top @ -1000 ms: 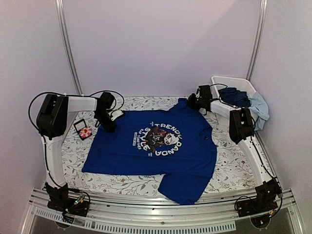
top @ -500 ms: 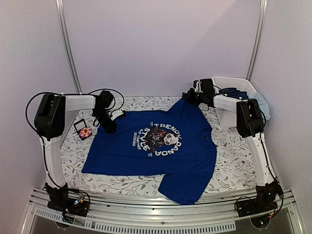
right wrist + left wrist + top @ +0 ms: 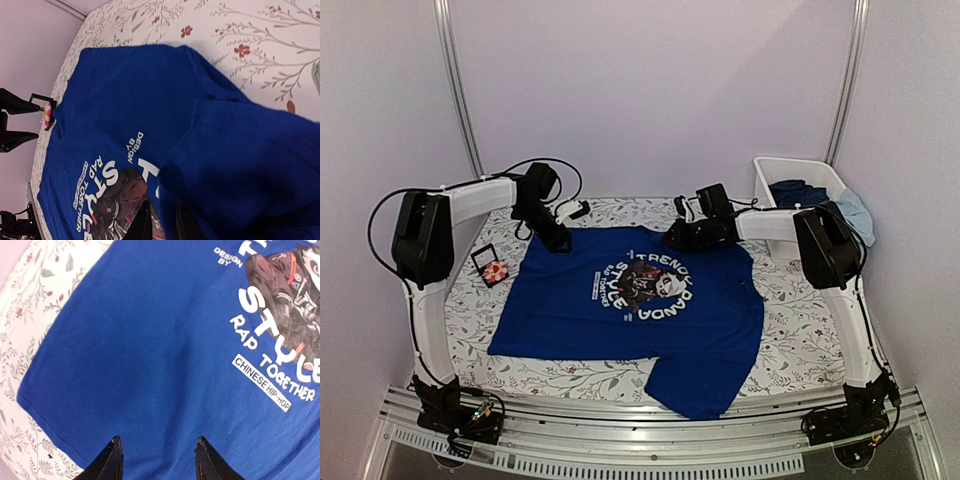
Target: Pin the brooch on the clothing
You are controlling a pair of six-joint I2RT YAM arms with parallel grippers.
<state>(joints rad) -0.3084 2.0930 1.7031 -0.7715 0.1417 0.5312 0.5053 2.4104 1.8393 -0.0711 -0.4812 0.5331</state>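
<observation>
The royal-blue T-shirt (image 3: 580, 310) lies flat on the table, print up. It also shows in the left wrist view (image 3: 150, 340) and the right wrist view (image 3: 125, 90). The pink flower brooch (image 3: 496, 271) sits on a small dark square tray (image 3: 484, 258) left of the shirt, and shows small in the right wrist view (image 3: 47, 114). My left gripper (image 3: 558, 243) is open and empty over the shirt's upper left part (image 3: 158, 442). My right gripper (image 3: 672, 240) is at the shirt's top edge, its jaws (image 3: 162, 220) opening at a fold of blue cloth doubled over towards the print.
A white bin (image 3: 790, 165) at the back right holds bunched dark-blue clothes (image 3: 800, 192), with a light-blue piece (image 3: 855, 215) hanging over its side. The floral table cover (image 3: 800, 330) shows around the shirt. The shirt's lower right corner hangs near the front edge.
My right gripper has moved left from near the bin to the shirt's top middle, drawing the right shoulder and sleeve towards the print. My left gripper has shifted a little towards the back.
</observation>
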